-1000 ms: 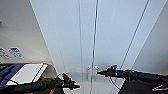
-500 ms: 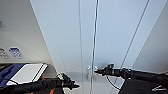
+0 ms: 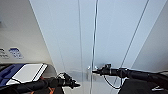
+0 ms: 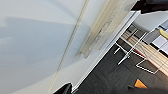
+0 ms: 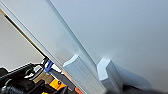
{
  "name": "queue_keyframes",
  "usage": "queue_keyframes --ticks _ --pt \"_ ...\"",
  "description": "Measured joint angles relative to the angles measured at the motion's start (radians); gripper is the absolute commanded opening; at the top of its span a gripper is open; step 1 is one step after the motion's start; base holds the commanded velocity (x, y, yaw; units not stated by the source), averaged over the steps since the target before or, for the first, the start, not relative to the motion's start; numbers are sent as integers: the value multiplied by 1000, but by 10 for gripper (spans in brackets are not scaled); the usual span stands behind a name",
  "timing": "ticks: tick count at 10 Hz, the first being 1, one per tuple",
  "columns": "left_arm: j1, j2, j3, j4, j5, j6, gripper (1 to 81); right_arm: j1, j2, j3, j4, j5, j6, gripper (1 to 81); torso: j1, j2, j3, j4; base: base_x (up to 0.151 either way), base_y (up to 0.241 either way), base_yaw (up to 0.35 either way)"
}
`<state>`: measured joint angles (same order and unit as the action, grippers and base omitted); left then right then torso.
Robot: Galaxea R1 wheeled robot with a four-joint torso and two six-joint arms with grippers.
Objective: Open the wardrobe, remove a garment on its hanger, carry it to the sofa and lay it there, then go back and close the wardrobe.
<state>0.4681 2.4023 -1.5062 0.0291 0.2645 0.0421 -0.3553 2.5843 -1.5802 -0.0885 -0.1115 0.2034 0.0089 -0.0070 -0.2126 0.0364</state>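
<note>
The white wardrobe (image 3: 112, 37) stands right in front of me with its two doors meeting at a thin seam. Its pair of small white handles (image 3: 91, 70) sits at mid-height and shows large in the right wrist view (image 5: 107, 72). My right gripper (image 3: 94, 71) reaches in from the right and its tip is at the handles; I cannot tell whether it touches them. My left gripper (image 3: 75, 85) hangs lower, in front of the left door (image 4: 37, 45) and short of it. The garment and the hanger are hidden behind the doors.
A pale wall with small blue signs (image 3: 15, 52) lies left of the wardrobe. A blue and white object (image 3: 25, 73) sits low on the left. The left wrist view has dark floor (image 4: 107, 75), white-legged furniture (image 4: 130, 52) and something orange (image 4: 140, 84).
</note>
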Motion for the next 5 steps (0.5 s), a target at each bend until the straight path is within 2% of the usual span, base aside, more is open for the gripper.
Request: queue_keyframes --ticks 5 --pt "-27 123 -130 0 1 -3 811 0 6 -1 0 -10 0 811 0 0 0 0 0 0 0"
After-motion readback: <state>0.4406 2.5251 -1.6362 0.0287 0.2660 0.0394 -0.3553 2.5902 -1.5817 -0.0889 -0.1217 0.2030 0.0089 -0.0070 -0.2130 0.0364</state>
